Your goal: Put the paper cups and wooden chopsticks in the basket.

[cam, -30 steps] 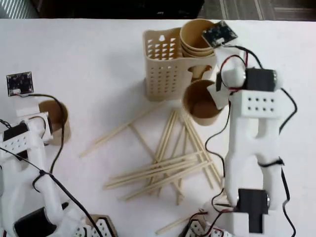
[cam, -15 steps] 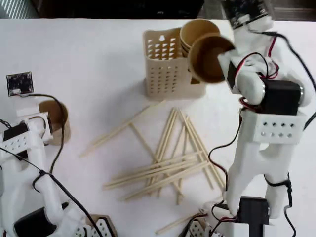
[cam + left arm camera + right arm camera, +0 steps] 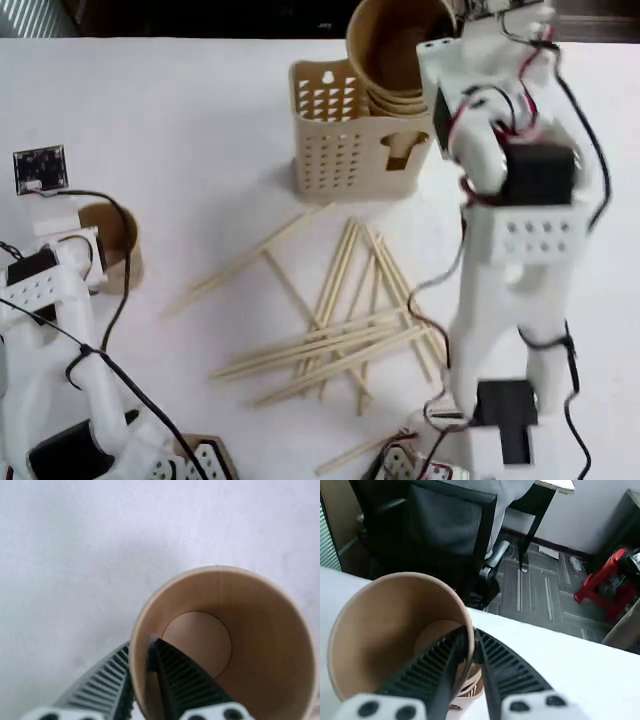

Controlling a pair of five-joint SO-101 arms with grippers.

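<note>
A beige perforated basket (image 3: 340,135) stands at the back of the table with a stack of paper cups (image 3: 400,100) inside it. My right gripper (image 3: 432,48) (image 3: 470,636) is shut on the wall of another paper cup (image 3: 392,42) (image 3: 390,625), held tilted above that stack (image 3: 470,686). At the left edge my left gripper (image 3: 97,255) (image 3: 146,656) is shut on the wall of a paper cup (image 3: 112,245) (image 3: 225,640) standing on the table, one finger inside and one outside. Several wooden chopsticks (image 3: 340,320) lie crossed in the middle.
The white table (image 3: 180,110) has free room left of the basket and between the left cup and the chopsticks. One chopstick (image 3: 350,455) lies near the front by the arm bases. Beyond the far edge, a black chair (image 3: 445,520) stands on the floor.
My right arm has lifted its cup from the table beside the basket and carried it up and back over the stacked cups. The left arm and its cup have stayed still.
</note>
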